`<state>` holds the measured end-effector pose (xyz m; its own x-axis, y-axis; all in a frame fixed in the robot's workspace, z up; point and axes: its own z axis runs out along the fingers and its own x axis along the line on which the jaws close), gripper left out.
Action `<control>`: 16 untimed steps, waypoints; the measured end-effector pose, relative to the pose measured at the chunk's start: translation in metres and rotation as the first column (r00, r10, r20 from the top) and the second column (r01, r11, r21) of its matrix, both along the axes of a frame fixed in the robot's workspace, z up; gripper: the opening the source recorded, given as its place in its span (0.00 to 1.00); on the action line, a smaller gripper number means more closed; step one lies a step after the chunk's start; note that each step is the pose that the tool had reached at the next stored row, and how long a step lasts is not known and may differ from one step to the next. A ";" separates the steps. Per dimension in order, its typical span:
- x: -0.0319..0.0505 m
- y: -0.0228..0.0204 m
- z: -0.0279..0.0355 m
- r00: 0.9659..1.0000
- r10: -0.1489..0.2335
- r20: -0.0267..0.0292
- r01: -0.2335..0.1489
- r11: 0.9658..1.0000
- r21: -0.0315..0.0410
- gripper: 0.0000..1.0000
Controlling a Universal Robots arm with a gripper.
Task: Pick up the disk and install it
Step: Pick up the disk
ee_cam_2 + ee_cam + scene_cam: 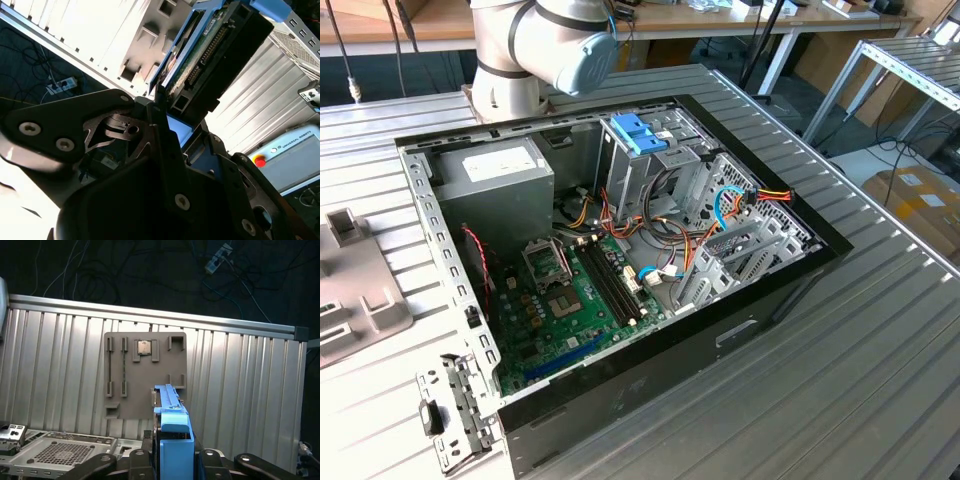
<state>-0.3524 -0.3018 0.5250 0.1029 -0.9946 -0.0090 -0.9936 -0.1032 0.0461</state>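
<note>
While the disk (172,412) is clamped edge-on between the fingers of the gripper (175,460), it is held clear above the ribbed metal table (240,380), and a grey fixture plate (145,370) is seen lying on that table beyond it in the first wrist view. One bright blue side rail is turned toward that camera, whereas the green circuit-board face is shown in the second wrist view. In the exterior view, an open computer case (620,300) is laid on the table, a light-blue bracket (640,133) is seated in its drive cage, and a grey power supply (495,170) is placed near the arm (540,45).
</note>
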 end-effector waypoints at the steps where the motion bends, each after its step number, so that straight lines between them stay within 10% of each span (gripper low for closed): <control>1: 0.0002 -0.0006 -0.0001 1.000 0.000 0.000 0.000 1.000 0.000 0.37; 16: 0.0032 -0.0092 -0.0006 1.000 0.000 0.000 0.000 1.000 0.000 0.37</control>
<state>-0.3492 -0.3110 0.5244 0.1029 -0.9947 -0.0091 -0.9936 -0.1032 0.0460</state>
